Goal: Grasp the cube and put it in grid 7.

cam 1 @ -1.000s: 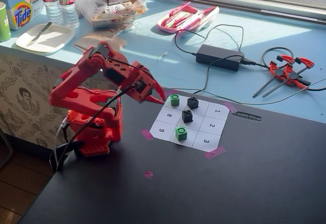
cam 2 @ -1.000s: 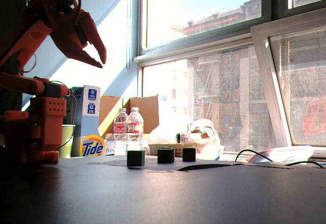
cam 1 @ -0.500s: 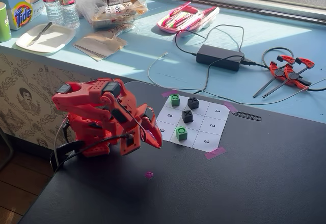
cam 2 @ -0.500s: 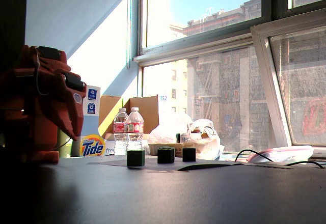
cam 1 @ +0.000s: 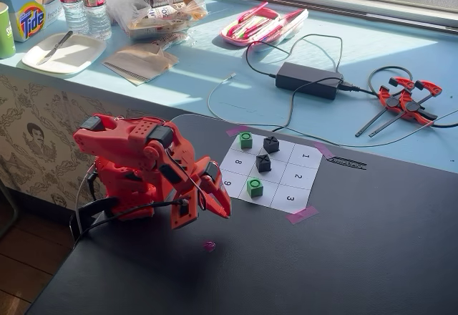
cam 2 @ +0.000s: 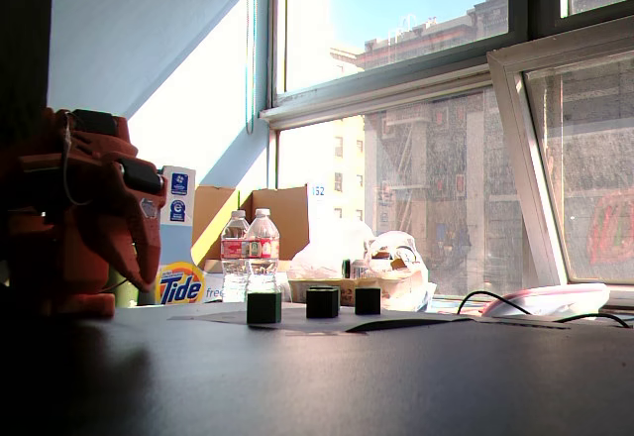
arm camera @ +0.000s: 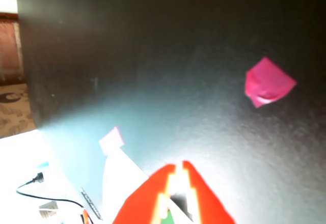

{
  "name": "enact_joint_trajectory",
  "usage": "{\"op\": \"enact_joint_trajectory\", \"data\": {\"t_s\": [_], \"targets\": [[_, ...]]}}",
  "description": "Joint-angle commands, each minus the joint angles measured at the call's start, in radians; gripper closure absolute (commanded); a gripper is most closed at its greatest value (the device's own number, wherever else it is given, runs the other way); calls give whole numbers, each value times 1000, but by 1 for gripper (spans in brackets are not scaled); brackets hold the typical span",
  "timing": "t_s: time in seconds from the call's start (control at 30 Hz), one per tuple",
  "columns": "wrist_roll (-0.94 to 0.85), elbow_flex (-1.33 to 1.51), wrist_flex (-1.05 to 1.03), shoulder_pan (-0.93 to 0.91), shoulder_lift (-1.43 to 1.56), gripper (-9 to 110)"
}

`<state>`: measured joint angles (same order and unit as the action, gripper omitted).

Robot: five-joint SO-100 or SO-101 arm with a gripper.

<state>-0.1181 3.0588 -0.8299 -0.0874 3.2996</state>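
The black table [cam 1: 343, 258] carries the folded red arm [cam 1: 136, 165], its gripper [cam 1: 207, 215] empty, fingers nearly pressed together (only a slit shows in the wrist view), hanging near a pink tape scrap [arm camera: 268, 83]. On the numbered sheet [cam 1: 300, 200], the cube [cam 1: 245, 140] sits in grid 7 [cam 1: 239, 146], the corner cell; another green cube [cam 1: 254, 187] stands between 9 and 3.

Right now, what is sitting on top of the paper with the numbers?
Four cubes sit on the numbered sheet: a green cube on the corner cell above 8, its number covered, another green cube between 9 and 3, and two black cubes.
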Motion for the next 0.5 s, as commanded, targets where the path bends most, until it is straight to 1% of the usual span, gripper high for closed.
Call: {"op": "enact_joint_trajectory", "data": {"t_s": [0.0,0.47], "targets": [[5,63,17,-2,3,101],[2,69,34,-2,2,101]]}}
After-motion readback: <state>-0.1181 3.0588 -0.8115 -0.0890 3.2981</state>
